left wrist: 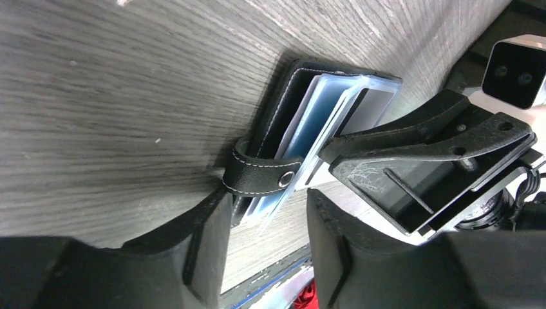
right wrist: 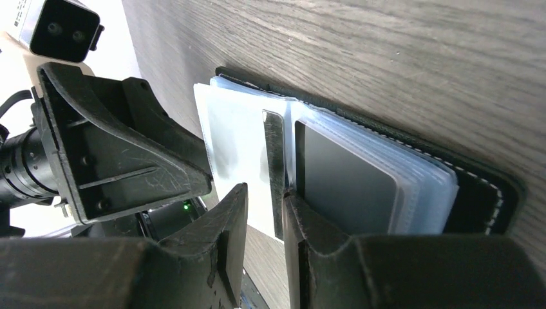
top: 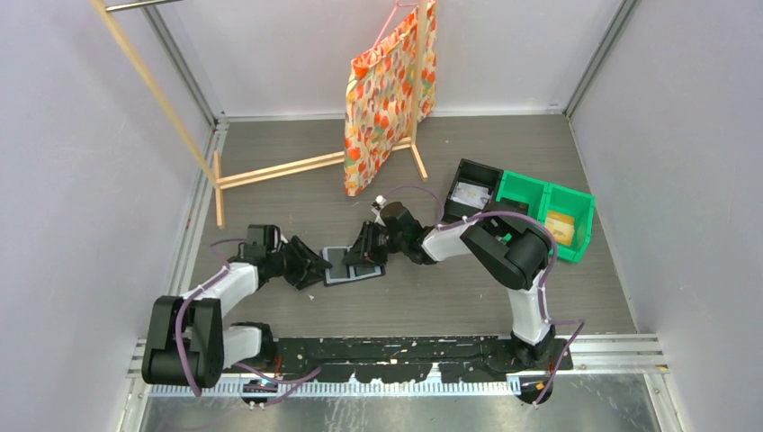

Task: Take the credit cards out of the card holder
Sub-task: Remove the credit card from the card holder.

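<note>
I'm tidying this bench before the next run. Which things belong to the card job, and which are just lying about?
In the job: card holder, credit cards in its sleeves, left hand, right hand.
Just lying about: patterned cloth, wooden rack, black bin, green bins.

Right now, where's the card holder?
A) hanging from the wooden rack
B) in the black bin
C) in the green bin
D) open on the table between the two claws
D: the card holder lies open on the table, its clear sleeves fanned out, with the left claw at one side and the right claw at the other.
</note>
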You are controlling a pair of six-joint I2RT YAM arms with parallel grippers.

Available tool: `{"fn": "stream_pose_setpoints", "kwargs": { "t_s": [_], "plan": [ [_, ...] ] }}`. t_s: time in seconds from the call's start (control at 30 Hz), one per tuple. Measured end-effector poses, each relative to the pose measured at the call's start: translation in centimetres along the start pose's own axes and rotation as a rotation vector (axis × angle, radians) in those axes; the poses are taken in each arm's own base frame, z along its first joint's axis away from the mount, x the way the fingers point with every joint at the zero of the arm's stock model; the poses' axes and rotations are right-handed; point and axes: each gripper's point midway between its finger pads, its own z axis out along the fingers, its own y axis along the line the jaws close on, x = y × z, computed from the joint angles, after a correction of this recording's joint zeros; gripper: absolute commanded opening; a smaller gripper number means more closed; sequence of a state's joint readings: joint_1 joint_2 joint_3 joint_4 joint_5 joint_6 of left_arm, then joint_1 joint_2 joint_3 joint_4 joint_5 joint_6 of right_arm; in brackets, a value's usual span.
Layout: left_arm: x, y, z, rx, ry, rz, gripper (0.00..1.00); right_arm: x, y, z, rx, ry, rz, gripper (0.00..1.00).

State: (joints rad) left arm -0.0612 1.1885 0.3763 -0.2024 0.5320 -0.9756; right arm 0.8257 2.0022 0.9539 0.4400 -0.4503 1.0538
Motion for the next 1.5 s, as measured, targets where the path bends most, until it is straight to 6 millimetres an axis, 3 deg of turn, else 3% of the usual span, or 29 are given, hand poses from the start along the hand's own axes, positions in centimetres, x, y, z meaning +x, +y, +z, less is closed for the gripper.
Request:
{"fn": "stream_pose_setpoints", "kwargs": {
  "t_s": [0.5,0.77,0.93,1.17,1.5],
  "plan": [
    [-0.8,-2.3,0.6,0.155,-0.028,0.009,0.37,-0.6,-0.3,-0.1,0.012,-0.018,0.025,0.32],
    [-1.0,-1.5,-0.1,0.091,-0.054,0.051,0.57,-0.6,-0.7,-0.3,0.0,-0.028,0.05,0.32],
    [-1.6,-1.1,-1.4,0.039,-0.132,0.111,0.55,-0.6,-0.8,-0.9,-0.001,-0.033,0.057,0.32],
    [-0.8,0.6,-0.6,-0.041,-0.094,0.109,0.55,-1.2,-1.0,-2.1,0.02,-0.053,0.065,0.32],
    [-0.4,-1.2,0.9,0.062,-0.042,0.131,0.56,-2.1,-1.9,-2.8,0.046,-0.078,0.087,0.32]
  ]
}}
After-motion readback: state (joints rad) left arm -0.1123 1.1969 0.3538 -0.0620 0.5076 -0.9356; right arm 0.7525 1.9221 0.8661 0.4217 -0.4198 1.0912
